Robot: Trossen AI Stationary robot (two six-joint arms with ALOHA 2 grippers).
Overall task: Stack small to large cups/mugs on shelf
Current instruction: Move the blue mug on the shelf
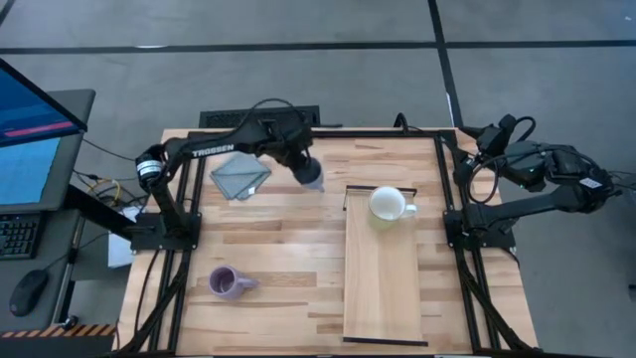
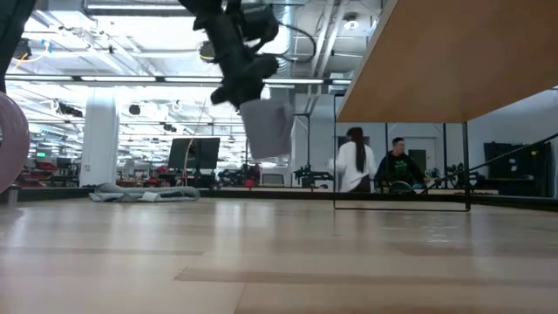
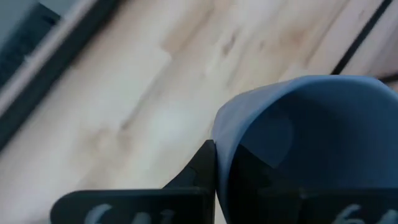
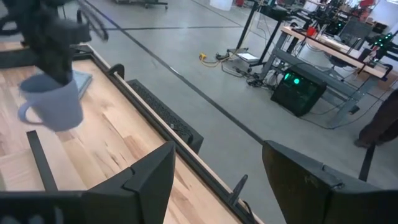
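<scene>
My left gripper [image 1: 302, 164] is shut on the slate blue mug [image 1: 312, 178], which is in the air over the far middle of the table, between the grey cloth [image 1: 238, 176] and the shelf [image 1: 384, 283]. The cream-white mug [image 1: 387, 204] stands on the shelf's far end. The lavender mug [image 1: 228, 282] stands upright on the tabletop near the left front. My right gripper [image 4: 217, 180] is open and waits past the table's far right corner. My left gripper holds the blue mug by its rim [image 3: 219, 140]. One finger [image 3: 198, 168] is outside the wall; the other is lost in the mug's dark inside. The fingers come from above, pointing down. The mug [image 2: 267, 126] hangs below them, slightly tilted and lifted clear of the table.
The folded grey cloth lies at the far left of the table. The shelf plank stands raised on a thin dark frame [image 2: 401, 205], with bare wood on its near half. Two people [image 2: 375, 166] stand in the room beyond the table.
</scene>
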